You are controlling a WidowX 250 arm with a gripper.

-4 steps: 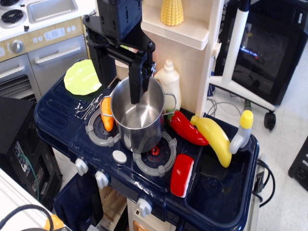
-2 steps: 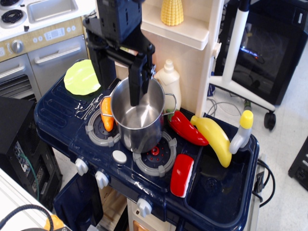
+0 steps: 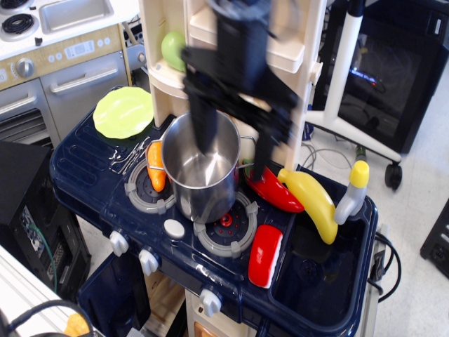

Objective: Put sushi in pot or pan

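The sushi (image 3: 265,255) is a glossy red oblong piece lying on the dark blue toy stove top, at the front right of the burner. The steel pot (image 3: 201,168) stands on the stove between two burners and looks empty. My gripper (image 3: 233,156) is blurred by motion, open, with one finger (image 3: 205,126) over the pot's mouth and the other finger (image 3: 263,151) past the pot's right rim. It holds nothing and is well above and behind the sushi.
A red chili pepper (image 3: 273,189) and a yellow banana (image 3: 312,203) lie right of the pot. An orange piece (image 3: 156,167) lies left of it. A lime plate (image 3: 123,112) sits back left. A yellow-capped bottle (image 3: 352,192) stands by the blue sink (image 3: 309,274). A cream shelf unit (image 3: 295,77) rises behind.
My gripper has swung quickly to the right, from above the pot's left rim to above its right rim, and its fingers are now spread wide apart. The objects have not moved.
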